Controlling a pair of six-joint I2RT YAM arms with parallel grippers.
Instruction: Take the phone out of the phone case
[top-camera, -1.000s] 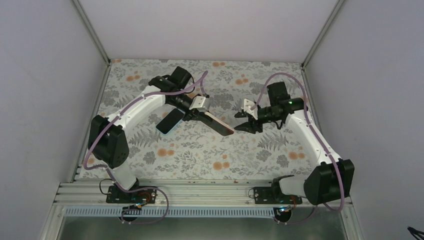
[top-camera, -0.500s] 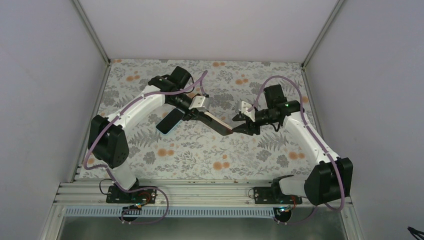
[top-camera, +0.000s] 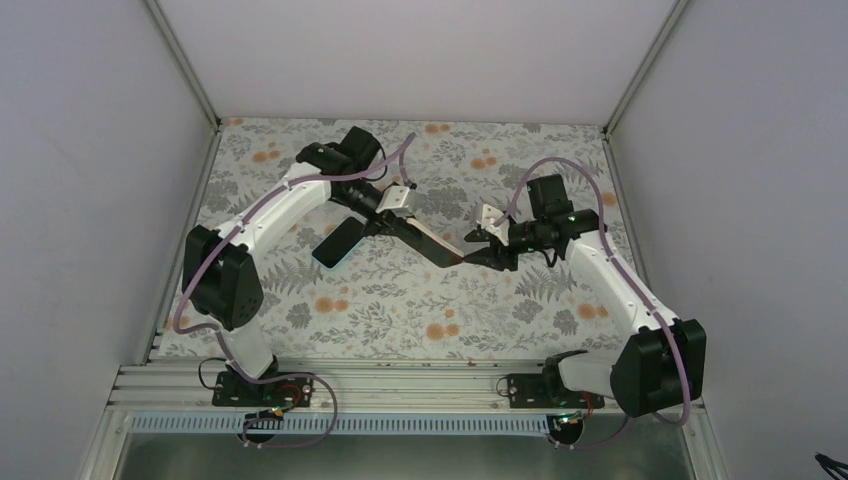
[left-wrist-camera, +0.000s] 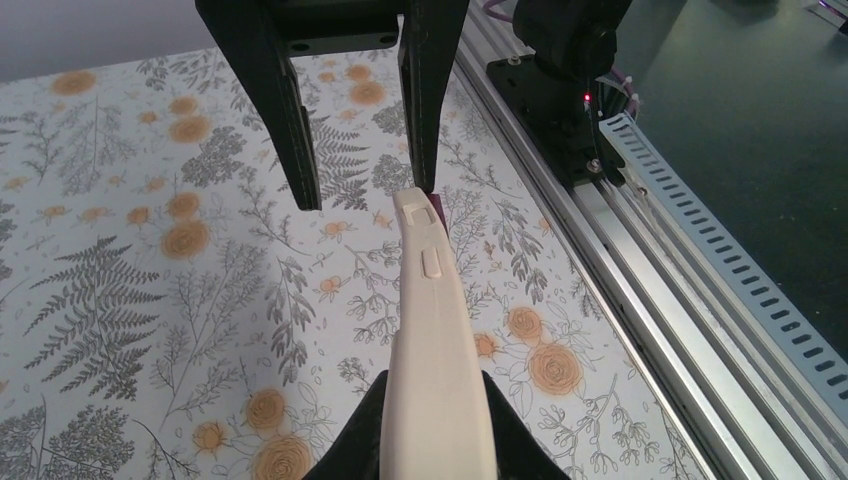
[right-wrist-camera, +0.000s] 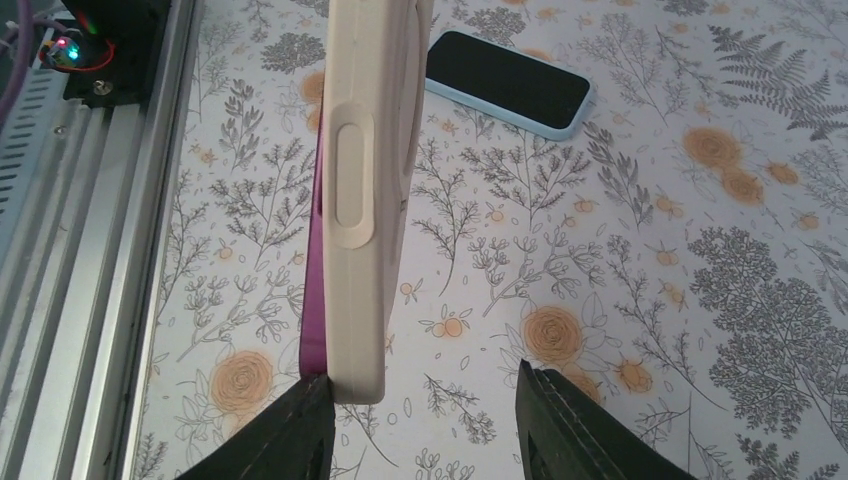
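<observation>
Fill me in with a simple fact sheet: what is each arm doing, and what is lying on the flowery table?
Left end effector: shut on one end of the cream phone case, holding it edge-on above the table.
Purple phone: only its edge shows along the case; not out yet.
Right end effector: open, one finger on each side of the case's free end; I cannot tell whether it touches.
Floral table: a second phone lies flat on it, dark screen up, in a pale blue case.
</observation>
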